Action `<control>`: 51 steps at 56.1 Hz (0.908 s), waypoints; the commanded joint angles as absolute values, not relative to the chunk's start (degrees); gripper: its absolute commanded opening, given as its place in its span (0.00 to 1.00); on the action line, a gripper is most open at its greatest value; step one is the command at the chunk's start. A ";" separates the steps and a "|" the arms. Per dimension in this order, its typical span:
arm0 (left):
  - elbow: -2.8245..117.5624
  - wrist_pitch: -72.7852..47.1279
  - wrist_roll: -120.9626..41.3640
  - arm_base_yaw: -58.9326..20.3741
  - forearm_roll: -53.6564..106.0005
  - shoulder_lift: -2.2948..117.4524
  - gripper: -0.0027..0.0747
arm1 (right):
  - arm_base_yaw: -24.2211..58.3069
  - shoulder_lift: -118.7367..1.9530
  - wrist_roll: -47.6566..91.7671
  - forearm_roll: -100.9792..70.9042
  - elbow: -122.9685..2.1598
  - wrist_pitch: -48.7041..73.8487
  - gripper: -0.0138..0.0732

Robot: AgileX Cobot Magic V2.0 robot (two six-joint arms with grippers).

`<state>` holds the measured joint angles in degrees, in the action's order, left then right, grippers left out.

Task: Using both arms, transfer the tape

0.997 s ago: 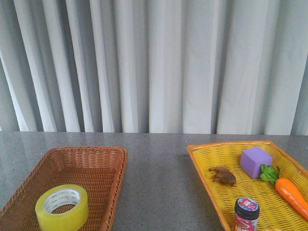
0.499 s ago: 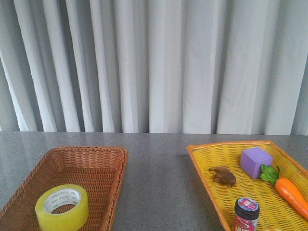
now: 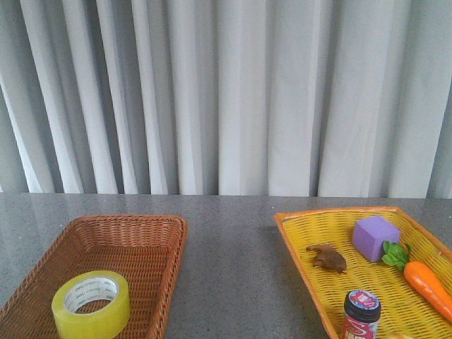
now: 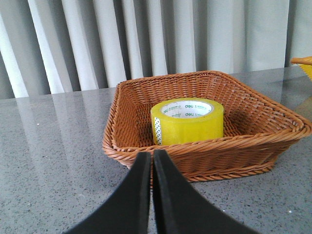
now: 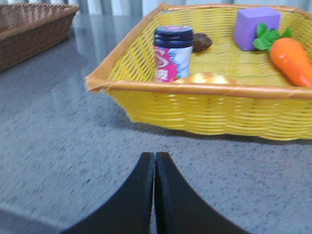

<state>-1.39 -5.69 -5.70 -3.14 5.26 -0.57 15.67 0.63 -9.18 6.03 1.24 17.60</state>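
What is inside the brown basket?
Only the tape lies inside the brown basket, flat, its hole facing up. The basket floor under the roll is covered.

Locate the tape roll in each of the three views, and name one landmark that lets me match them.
Front view: the tape lies in the brown wicker basket, at the picture's lower left.
Left wrist view: the tape sits mid-picture inside that basket, beyond the shut left gripper.
Right wrist view: the tape is not in it.
Shared landmark: the brown wicker basket, whose corner also shows in the right wrist view.
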 commanded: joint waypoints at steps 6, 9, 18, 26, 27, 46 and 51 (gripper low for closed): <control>-0.85 -1.10 -5.14 -2.97 5.35 -1.43 0.03 | 7.23 1.25 -9.99 7.07 1.72 3.59 0.15; -0.85 -1.10 -5.14 -2.97 5.35 -1.43 0.03 | 5.48 1.25 -9.99 7.01 1.72 3.66 0.15; -0.85 -1.10 -5.14 -2.97 5.35 -1.43 0.03 | 3.13 1.25 -11.24 6.68 1.78 4.89 0.15; -0.85 -1.10 -5.14 -2.97 5.35 -1.43 0.03 | 2.95 1.25 -12.54 6.39 1.78 3.52 0.15; -0.85 -1.10 -5.14 -2.97 5.35 -1.43 0.03 | 2.95 1.25 -12.54 6.14 1.78 3.19 0.15; -0.85 -1.10 -5.14 -2.97 5.35 -1.43 0.03 | 2.95 1.25 -12.01 4.30 1.78 3.89 0.15; -0.85 -1.10 -5.14 -2.97 5.35 -1.43 0.03 | 2.95 1.25 -12.01 4.30 1.78 3.98 0.15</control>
<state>-1.39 -5.69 -5.70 -3.14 5.23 -0.57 3.28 0.63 -12.27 4.17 1.53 7.94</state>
